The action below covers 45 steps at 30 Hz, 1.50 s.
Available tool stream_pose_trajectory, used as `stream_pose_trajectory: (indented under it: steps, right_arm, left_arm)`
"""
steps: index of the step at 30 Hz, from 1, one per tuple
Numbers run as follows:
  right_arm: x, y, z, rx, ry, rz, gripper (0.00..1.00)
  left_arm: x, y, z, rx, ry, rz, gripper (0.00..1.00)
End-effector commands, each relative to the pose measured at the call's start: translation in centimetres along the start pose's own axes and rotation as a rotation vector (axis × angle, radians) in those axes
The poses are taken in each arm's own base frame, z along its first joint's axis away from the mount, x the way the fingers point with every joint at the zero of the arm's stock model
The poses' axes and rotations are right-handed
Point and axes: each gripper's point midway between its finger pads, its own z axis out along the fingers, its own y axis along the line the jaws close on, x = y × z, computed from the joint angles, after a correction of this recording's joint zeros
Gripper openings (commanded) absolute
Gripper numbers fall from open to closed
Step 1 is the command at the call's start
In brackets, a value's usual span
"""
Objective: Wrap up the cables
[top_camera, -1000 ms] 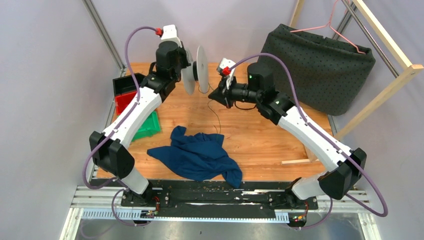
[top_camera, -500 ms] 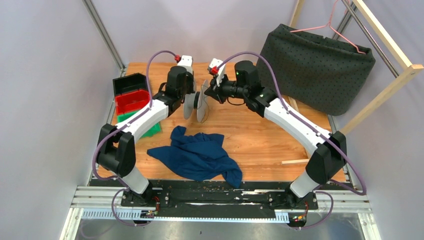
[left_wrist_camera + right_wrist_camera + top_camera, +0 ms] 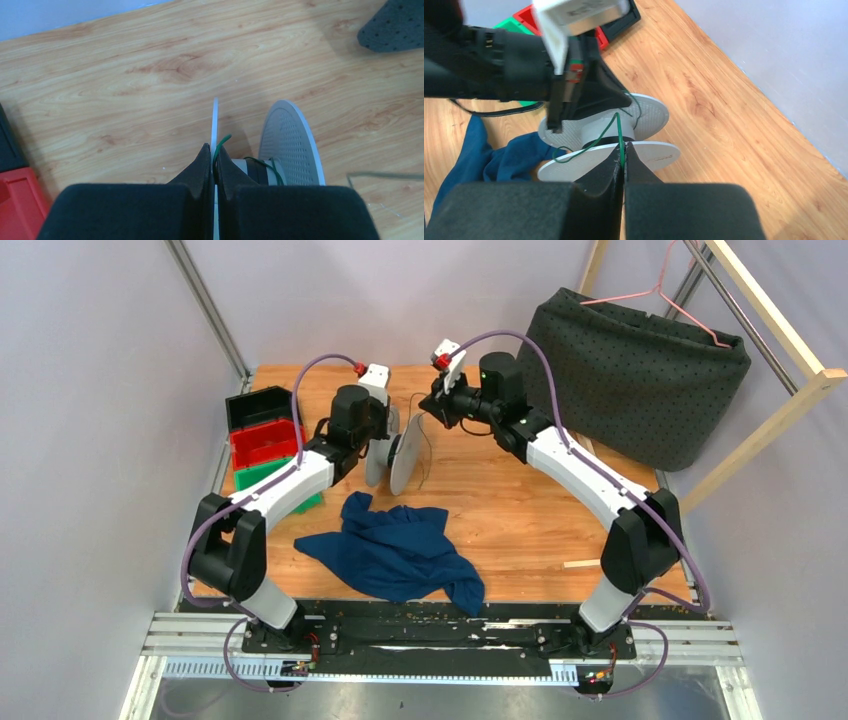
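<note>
Right claw (image 3: 622,153) farther back — wire (image 3: 619,131) within

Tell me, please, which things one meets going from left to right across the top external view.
Red plastic bin → white perforated round spool → dark grey dotted fabric bundle.

The left gripper (image 3: 214,159) pinches one thin disc of the white spool (image 3: 291,145) edge-on; the green wire (image 3: 221,143) curls beside its fingertips.
</note>
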Motion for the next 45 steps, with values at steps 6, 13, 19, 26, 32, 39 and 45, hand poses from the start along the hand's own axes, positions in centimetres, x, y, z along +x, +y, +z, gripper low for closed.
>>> stream_pose_trajectory:
  steps: [6,13,19,26,32,39,45]
  right_arm:
    - [2.9,-7.9,1.8,0.167,0.038,0.238,0.01]
    - [8.2,-11.0,1.0,0.194,0.200,0.439,0.01]
    - [16.7,-9.6,-0.3,0.221,0.399,0.484,0.01]
    - [20.8,-7.5,-0.9,0.197,0.478,0.571,0.01]
    - [20.4,-8.3,-0.7,0.215,0.473,0.557,0.01]
    - [20.6,-8.2,-0.5,0.211,0.475,0.570,0.01]
    - [20.4,-8.3,-0.4,0.213,0.471,0.572,0.01]
  left_arm:
    - [-2.3,-2.2,-1.4,0.143,-0.093,0.055,0.00]
    - [-2.3,-2.5,-2.3,0.177,-0.101,0.101,0.00]
    - [-1.9,-2.4,-2.5,0.170,-0.084,0.086,0.00]
    - [-0.2,-2.5,-2.9,0.195,0.010,0.142,0.00]
    - [1.6,-2.0,-3.3,0.191,0.166,0.184,0.01]
    - [2.5,-1.7,-3.9,0.180,0.206,0.171,0.08]
    - [2.8,-1.7,-3.9,0.181,0.228,0.175,0.12]
